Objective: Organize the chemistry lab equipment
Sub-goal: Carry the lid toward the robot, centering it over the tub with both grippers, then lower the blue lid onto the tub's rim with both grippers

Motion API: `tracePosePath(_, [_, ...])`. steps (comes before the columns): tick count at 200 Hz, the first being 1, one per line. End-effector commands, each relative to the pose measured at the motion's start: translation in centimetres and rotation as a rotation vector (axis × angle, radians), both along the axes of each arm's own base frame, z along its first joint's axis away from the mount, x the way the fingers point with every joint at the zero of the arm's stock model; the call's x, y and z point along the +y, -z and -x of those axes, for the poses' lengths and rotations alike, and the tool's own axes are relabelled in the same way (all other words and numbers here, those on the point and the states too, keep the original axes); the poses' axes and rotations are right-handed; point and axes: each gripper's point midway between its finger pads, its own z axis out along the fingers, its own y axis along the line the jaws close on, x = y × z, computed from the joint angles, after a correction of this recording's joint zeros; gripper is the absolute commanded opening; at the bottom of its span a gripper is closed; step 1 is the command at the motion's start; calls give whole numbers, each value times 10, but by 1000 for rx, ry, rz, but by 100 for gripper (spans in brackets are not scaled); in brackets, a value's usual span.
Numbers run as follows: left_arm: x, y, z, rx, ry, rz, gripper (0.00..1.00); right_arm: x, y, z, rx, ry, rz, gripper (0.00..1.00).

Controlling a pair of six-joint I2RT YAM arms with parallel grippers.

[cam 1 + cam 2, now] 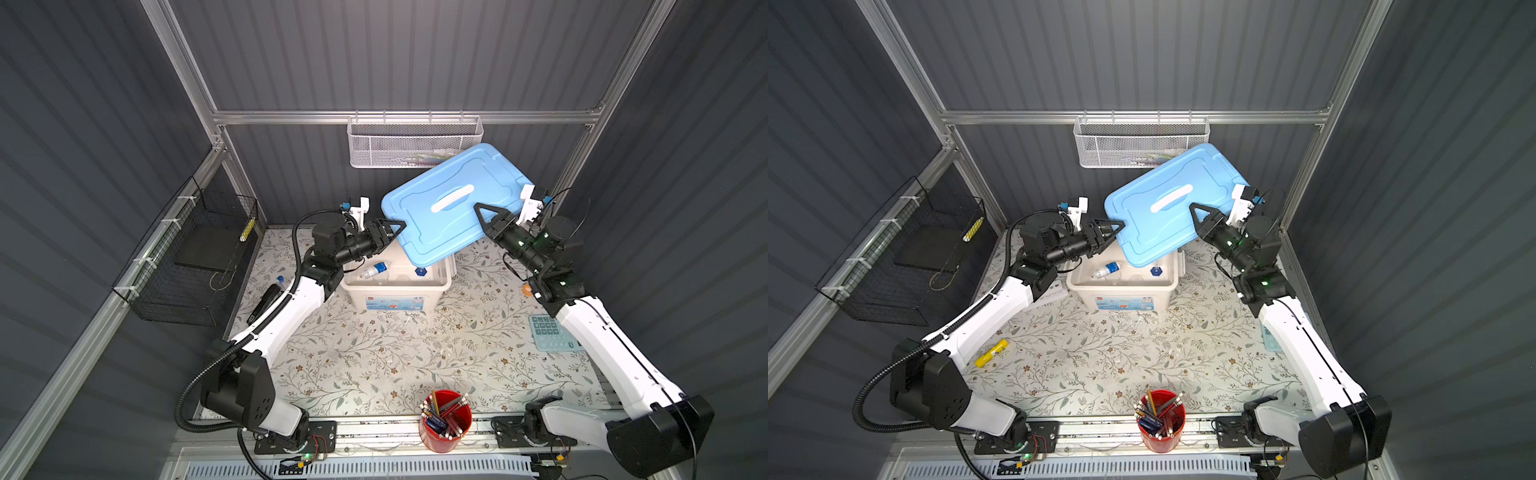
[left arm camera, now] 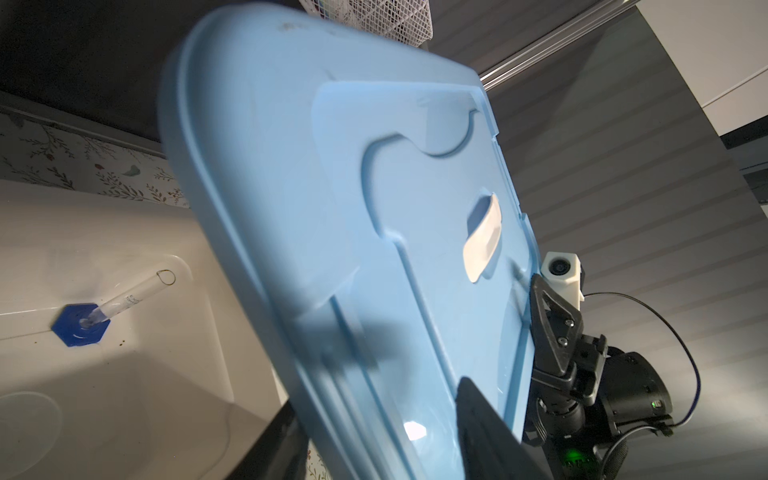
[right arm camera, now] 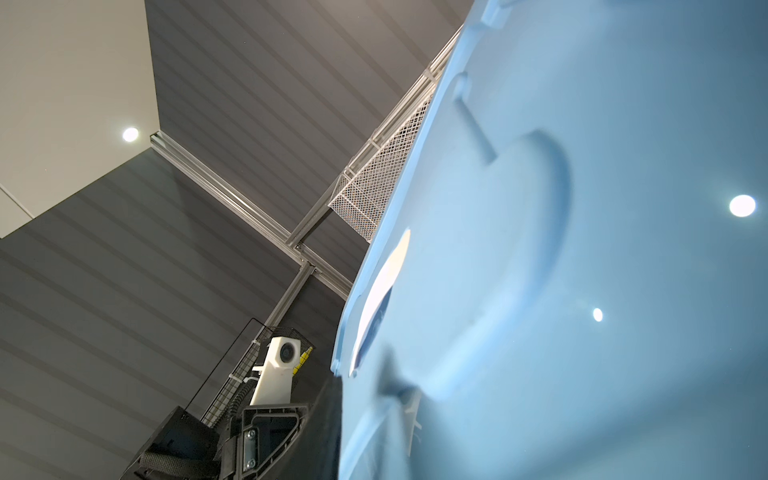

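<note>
A pale blue lid [image 1: 449, 208] [image 1: 1167, 208] hangs tilted above the open white bin [image 1: 395, 286] [image 1: 1121, 286]. My right gripper [image 1: 478, 208] [image 1: 1192, 206] [image 3: 374, 436] is shut on the lid's right edge; its under finger is hidden. My left gripper [image 1: 401, 230] [image 1: 1121, 228] [image 2: 378, 407] stands open, one finger on either side of the lid's left edge [image 2: 374, 208]. In the bin lie a slim measuring cylinder with a blue hexagonal foot [image 1: 421, 272] [image 1: 1155, 271] [image 2: 81, 324] and a small clear bottle with a blue band [image 1: 374, 270] [image 1: 1106, 270]. A blue-capped tube [image 1: 280, 280] lies on the table beside the left arm.
A white mesh basket [image 1: 415, 143] hangs on the back wall just behind the lid. A black wire basket [image 1: 199, 257] hangs on the left wall. A red cup of pencils [image 1: 444, 419] stands at the front, a pale blue calculator [image 1: 548, 332] at the right, a yellow object [image 1: 992, 353] at the left.
</note>
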Motion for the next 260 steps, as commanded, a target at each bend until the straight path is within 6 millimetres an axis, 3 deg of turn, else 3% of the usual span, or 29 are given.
tracePosePath(1, [-2,-12,5,-55,16,22,51,2,-7,0,-42,12,-16,10])
tracePosePath(35, [-2,-12,6,-61,19,27,38,10,6,-1,-16,0,-22,10])
tracePosePath(75, [5,-8,8,-69,-4,-8,32,23,31,-3,38,-9,-32,10])
tracePosePath(118, [28,-6,11,-85,-68,-91,32,39,56,0,83,4,-27,11])
tracePosePath(154, [35,-6,15,-86,-73,-115,33,53,76,5,112,16,-36,14])
tracePosePath(176, [39,-6,18,-90,-76,-112,33,59,88,8,128,11,-48,20])
tracePosePath(232, [41,-16,27,-127,-56,-82,32,58,88,13,106,15,-45,53])
tracePosePath(260, [43,-17,28,-133,-53,-71,31,54,87,14,92,28,-46,58])
